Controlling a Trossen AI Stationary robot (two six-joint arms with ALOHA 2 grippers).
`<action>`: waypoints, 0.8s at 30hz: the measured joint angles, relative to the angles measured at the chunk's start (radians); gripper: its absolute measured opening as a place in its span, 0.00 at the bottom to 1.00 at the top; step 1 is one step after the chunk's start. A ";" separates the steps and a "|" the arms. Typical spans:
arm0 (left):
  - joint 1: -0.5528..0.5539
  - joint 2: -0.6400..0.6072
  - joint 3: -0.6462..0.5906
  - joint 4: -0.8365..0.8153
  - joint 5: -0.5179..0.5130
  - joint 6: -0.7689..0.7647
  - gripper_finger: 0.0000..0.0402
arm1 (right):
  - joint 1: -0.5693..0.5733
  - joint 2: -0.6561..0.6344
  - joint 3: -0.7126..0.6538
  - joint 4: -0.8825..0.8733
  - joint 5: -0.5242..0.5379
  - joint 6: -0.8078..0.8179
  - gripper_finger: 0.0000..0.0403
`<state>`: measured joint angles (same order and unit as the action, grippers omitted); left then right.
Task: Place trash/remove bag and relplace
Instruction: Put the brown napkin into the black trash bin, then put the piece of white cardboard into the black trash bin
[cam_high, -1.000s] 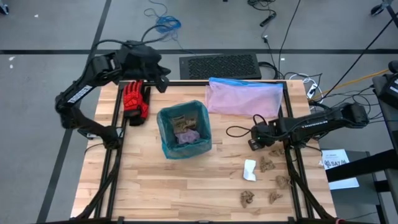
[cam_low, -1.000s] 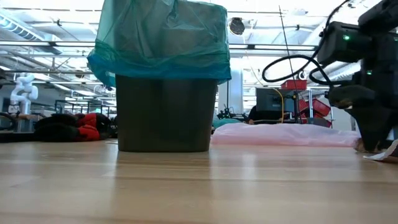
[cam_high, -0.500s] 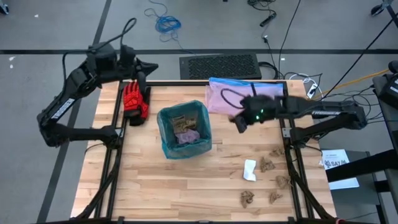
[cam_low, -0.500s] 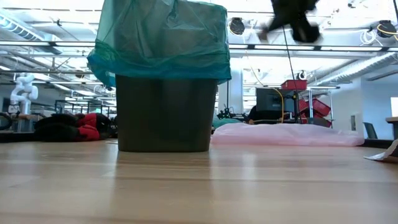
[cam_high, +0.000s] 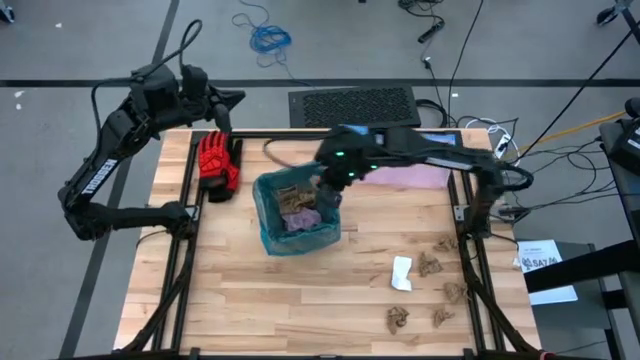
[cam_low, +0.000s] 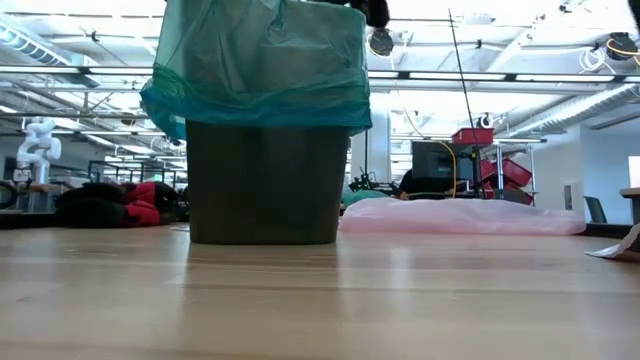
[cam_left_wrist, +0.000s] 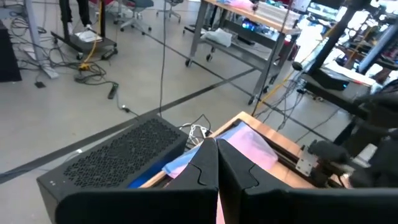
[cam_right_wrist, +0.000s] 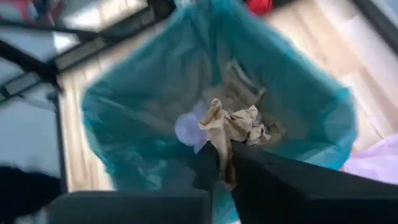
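A dark bin (cam_low: 265, 180) lined with the teal-green bag (cam_high: 272, 228) stands mid-table, with trash inside it. My right gripper (cam_high: 330, 192) hangs over the bag's right rim. It is shut on a crumpled brown paper wad (cam_right_wrist: 233, 123) above the bag's open mouth (cam_right_wrist: 143, 106). In the low view only its tip (cam_low: 376, 10) shows at the top, above the bag (cam_low: 260, 60). My left gripper (cam_high: 232, 100) is shut and empty, beyond the table's far left corner. My right gripper pinches the brown paper wad's lower edge (cam_right_wrist: 219, 138) between its two fingers. The rest of the wad sticks out past the fingertips. The fingers slant down from the table's right side. The wad is lifted clear, over the open bag.
A pale pink bag (cam_high: 405, 172) lies at the far right, partly under my right arm. A red glove (cam_high: 215, 165) lies at the far left. Several brown paper wads (cam_high: 430, 265) and a white scrap (cam_high: 401, 272) lie near the right edge. A black box stands beyond the far edge.
My right gripper has risen from the table's right side and swung left, ending over the bin with the paper wad. My left gripper has drawn back from the bin toward the far left corner.
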<state>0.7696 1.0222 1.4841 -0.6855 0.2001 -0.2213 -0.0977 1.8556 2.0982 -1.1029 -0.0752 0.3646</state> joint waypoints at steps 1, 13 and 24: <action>0.003 0.000 0.000 -0.006 0.002 0.001 0.00 | 0.000 0.042 0.049 -0.046 -0.003 -0.010 0.10; 0.005 -0.012 0.000 -0.099 0.018 0.100 0.00 | 0.015 0.194 0.253 -0.090 -0.093 0.153 0.65; 0.005 -0.022 0.000 -0.135 0.024 0.096 0.00 | 0.206 0.046 0.216 -0.456 -0.058 0.172 0.55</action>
<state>0.7750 1.0000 1.4845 -0.8204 0.2245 -0.1249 0.1081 1.9014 2.3142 -1.5586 -0.1337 0.5366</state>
